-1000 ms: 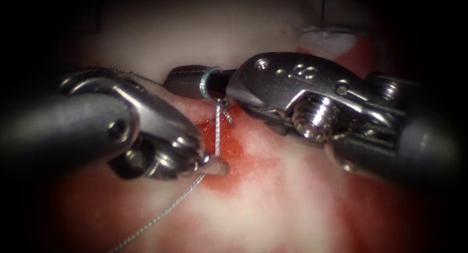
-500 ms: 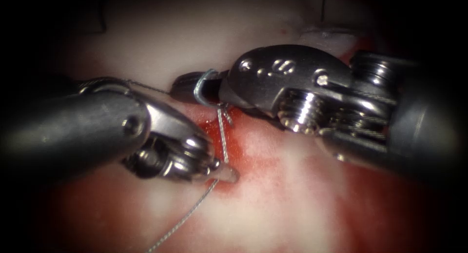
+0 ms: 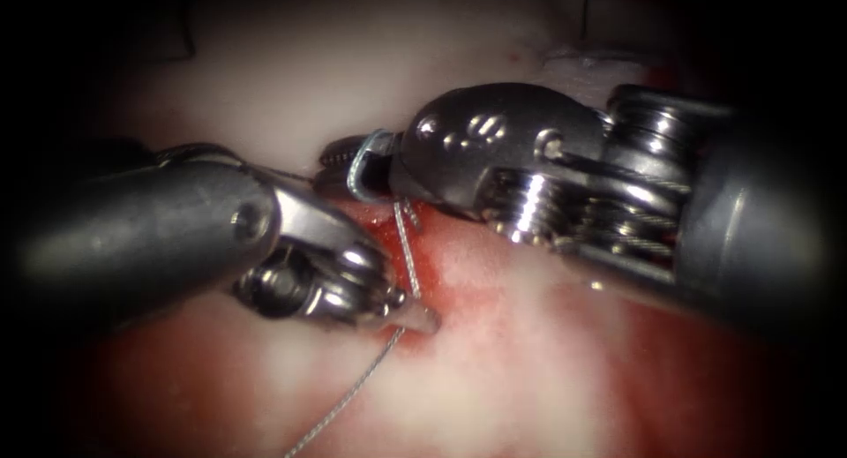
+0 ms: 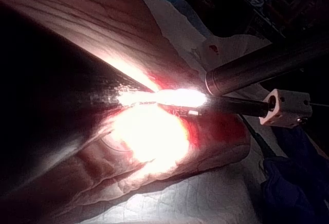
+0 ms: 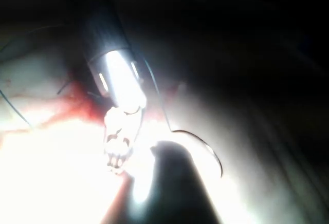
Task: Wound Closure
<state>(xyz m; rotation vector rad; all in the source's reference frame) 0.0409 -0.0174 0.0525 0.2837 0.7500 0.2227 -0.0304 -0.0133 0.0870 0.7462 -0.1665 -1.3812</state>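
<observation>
Both tools have edged closer together since a second ago; the left tool [image 3: 415, 315] has its jaws closed on the thread [image 3: 406, 251] at the red fluid [image 3: 432, 264] on the tissue [image 3: 494, 370]. Thread loops around the right tool [image 3: 340, 162], jaws closed, holding nothing visible; the curved needle [image 5: 205, 144] lies free on the tissue, seen from the right wrist.

Both arms are dark grey shafts ending in polished steel wrists: the right pincer [image 3: 353, 165] has dark serrated tips, a rounded housing stamped with digits, a grooved pulley and thin cables, while the left pincer [image 3: 415, 315] shows a round pivot pin.
</observation>
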